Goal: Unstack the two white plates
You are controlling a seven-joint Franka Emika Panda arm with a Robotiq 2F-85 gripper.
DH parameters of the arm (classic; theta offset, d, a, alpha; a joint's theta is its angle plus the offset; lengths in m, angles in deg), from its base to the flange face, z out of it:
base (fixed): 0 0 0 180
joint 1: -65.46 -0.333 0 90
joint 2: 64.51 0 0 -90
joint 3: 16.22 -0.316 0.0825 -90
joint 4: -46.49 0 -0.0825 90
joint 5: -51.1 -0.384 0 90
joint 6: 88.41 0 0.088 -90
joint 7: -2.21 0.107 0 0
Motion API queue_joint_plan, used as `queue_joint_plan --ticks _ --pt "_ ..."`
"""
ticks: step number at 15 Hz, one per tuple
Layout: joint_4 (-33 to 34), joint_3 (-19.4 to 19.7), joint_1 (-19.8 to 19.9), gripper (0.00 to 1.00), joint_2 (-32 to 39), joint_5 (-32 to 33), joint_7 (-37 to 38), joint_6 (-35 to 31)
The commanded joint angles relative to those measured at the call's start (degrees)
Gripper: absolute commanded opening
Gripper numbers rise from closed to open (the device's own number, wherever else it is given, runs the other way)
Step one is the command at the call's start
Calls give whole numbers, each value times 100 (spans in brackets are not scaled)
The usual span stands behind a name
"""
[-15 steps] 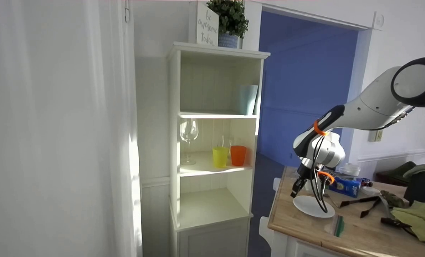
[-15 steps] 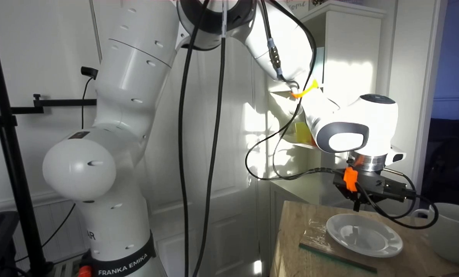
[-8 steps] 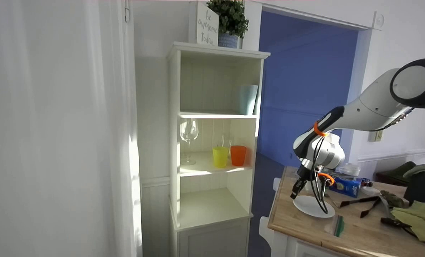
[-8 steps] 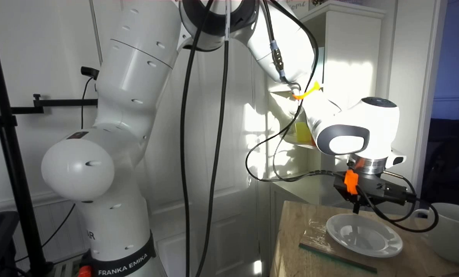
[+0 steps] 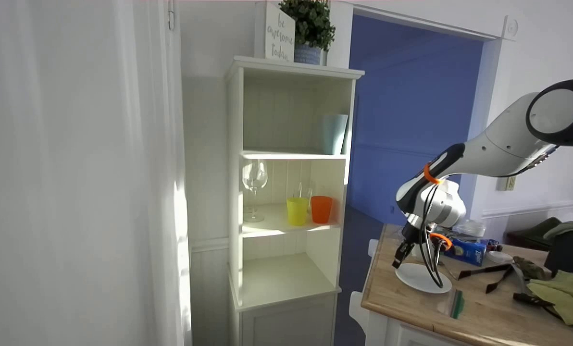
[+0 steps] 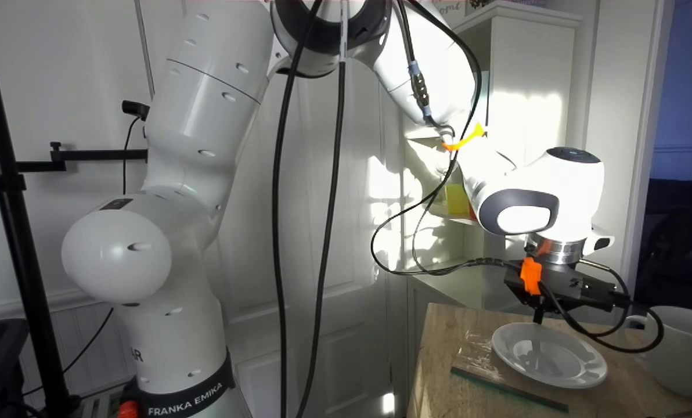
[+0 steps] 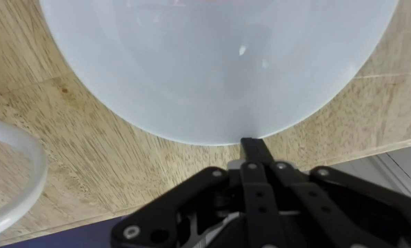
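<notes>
A white round plate [image 6: 549,355] lies on the wooden table. It also shows in an exterior view [image 5: 418,278] and fills the upper part of the wrist view [image 7: 198,79]. Only one rim can be made out, so a second white plate cannot be told apart; it may be hidden beneath. My gripper [image 7: 251,139] is shut, with its fingertips pressed together and nothing seen between them. In the wrist view the tips overlap the plate's rim. In both exterior views the gripper [image 5: 396,264] [image 6: 538,318] points down at the plate's far edge. Whether it touches the rim cannot be told.
A white mug [image 6: 685,351] stands beside the plate; its handle [image 7: 36,168] shows in the wrist view. A clear bag with a green strip [image 5: 457,304] lies by the plate. A blue box [image 5: 467,252], dark utensils and a green cloth [image 5: 567,295] are farther along. The table edge [image 7: 347,155] is close to the gripper.
My gripper has moved down slightly over the last second, with very little motion in the last half second. The plate has not moved.
</notes>
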Motion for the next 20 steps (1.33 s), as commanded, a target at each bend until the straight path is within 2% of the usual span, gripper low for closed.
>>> queue_joint_plan --ticks 1,9,20 --pt "118 -56 87 3 97 -106 -118 10" --pt "103 -53 95 3 75 -108 -99 26" --pt "199 -250 208 3 104 -380 -419 53"
